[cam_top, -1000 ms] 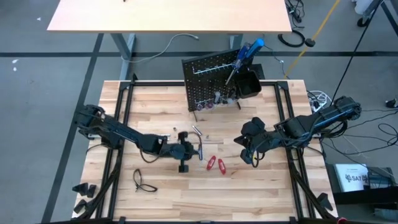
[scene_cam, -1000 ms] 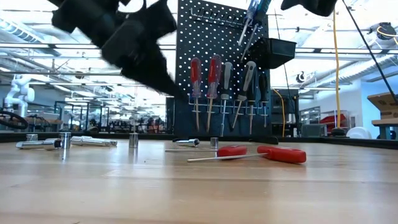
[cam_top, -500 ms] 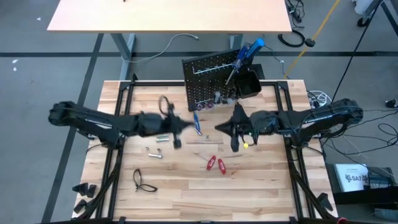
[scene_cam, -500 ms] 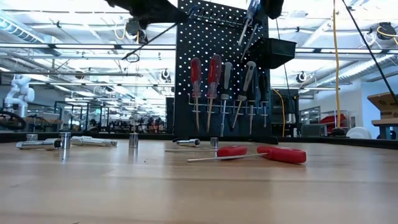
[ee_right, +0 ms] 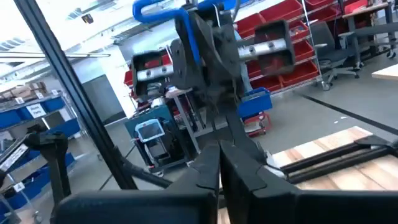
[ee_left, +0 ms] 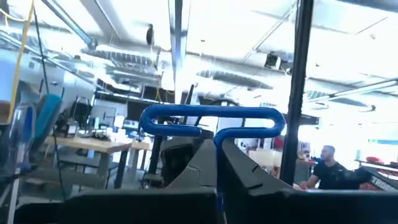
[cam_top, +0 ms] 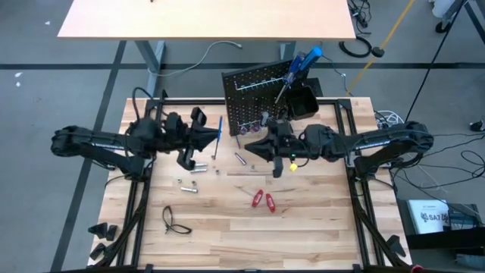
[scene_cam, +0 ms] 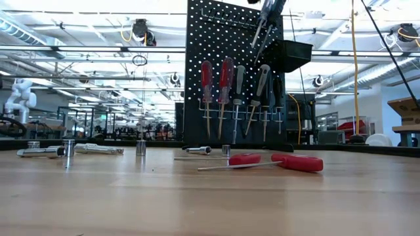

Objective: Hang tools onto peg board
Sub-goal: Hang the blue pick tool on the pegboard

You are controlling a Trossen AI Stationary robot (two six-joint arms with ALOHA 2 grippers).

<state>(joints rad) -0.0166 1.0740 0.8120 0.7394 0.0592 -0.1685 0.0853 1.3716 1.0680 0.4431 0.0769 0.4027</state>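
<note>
The black peg board (cam_top: 258, 102) stands upright at the table's far middle, with red- and grey-handled screwdrivers (scene_cam: 226, 78) hanging on it and blue-handled ones (cam_top: 303, 64) at its top, beside the bin. My left gripper (cam_top: 208, 136) is raised left of the board, pointing toward it and slightly up, shut on a blue T-handle key (cam_top: 220, 129). My right gripper (cam_top: 254, 148) hovers in front of the board, shut and empty, facing the left one. Two red screwdrivers (cam_top: 263, 200) lie flat on the table. My left gripper pinches the T-handle key between its two fingers just below the blue loop handle (ee_left: 217, 138), where the handle narrows toward the shaft. The handle (ee_left: 211, 118) stands past the fingertips and lies across them. The key is lifted clear of the table; its shaft hangs in view past the fingertips.
Small silver sockets and bits (cam_top: 189, 186) lie scattered on the table's left middle, also in the low view (scene_cam: 65, 149). A pair of black glasses (cam_top: 174, 221) lies near the front left. Black frame rails (cam_top: 144, 152) run along both table sides.
My left gripper has risen from the table toward the far edge with the blue key and tipped from pointing down to slightly above level; the key now hangs clear. My right gripper has moved left and toward the peg board and tipped up to about level.
</note>
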